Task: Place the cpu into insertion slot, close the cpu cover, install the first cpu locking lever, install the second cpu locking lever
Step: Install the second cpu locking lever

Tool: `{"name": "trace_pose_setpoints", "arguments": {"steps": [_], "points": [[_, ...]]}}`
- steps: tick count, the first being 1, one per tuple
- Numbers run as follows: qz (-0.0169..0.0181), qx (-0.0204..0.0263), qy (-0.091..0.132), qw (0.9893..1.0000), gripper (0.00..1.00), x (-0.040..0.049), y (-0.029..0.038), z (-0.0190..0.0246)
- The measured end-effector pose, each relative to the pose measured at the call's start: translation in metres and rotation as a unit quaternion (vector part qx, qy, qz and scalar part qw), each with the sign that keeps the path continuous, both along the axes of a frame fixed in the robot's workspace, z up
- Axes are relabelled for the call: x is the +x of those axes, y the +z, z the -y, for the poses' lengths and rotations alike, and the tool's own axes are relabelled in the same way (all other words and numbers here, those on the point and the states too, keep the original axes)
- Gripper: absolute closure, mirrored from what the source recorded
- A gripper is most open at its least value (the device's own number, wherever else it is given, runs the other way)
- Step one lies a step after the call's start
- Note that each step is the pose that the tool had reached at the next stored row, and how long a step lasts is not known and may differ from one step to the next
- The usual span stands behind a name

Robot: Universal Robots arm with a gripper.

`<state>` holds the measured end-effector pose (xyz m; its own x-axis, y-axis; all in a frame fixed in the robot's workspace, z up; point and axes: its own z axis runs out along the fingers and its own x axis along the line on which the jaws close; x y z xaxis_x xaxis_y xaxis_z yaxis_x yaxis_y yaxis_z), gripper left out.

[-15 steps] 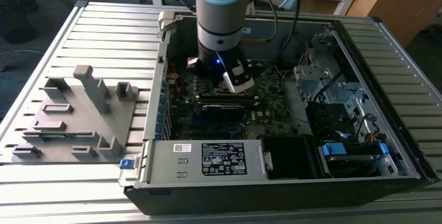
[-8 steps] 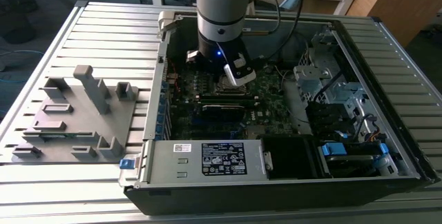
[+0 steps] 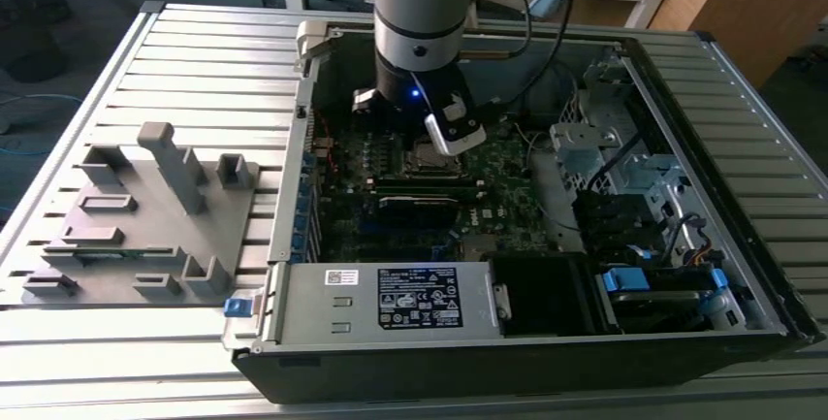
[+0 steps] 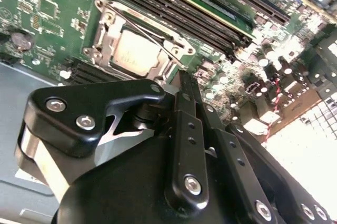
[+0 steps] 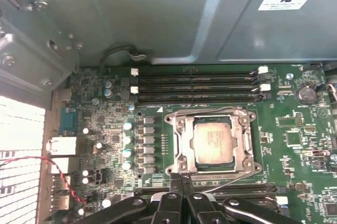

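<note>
CPU (image 5: 213,140) seated in insertion slot (image 5: 179,156) on green motherboard (image 5: 295,129); cpu cover (image 5: 243,138) down around the chip. One thin locking lever (image 5: 226,183) angled up off the board beside the socket, judged not latched; levers appear left to do. Gripper (image 5: 181,179) low at the socket's edge, jaws pressed together, nothing visibly held. Open computer case (image 3: 724,333) on ribbed metal desk (image 3: 194,61); grey fixture tray (image 3: 136,216) at exterior view's left. Wooden furniture at far side.

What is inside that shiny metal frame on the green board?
Inside the cpu cover sits the cpu, its grey top showing through the cut-out. The insertion slot beneath is hidden by the chip. The gripper is beside the frame.
</note>
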<state>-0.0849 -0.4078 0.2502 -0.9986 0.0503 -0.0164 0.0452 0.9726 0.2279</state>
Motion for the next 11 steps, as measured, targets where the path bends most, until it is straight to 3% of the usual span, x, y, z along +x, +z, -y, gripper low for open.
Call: {"name": "trace_pose_setpoints", "arguments": {"steps": [7,11], "points": [[0.0000,-0.0023,-0.002,1.0000,0.89,0.0146,0.0000,0.0000],[-0.0001,-0.0045,-0.003,1.0000,0.89,0.0175,-0.0013,0.0008]]}}
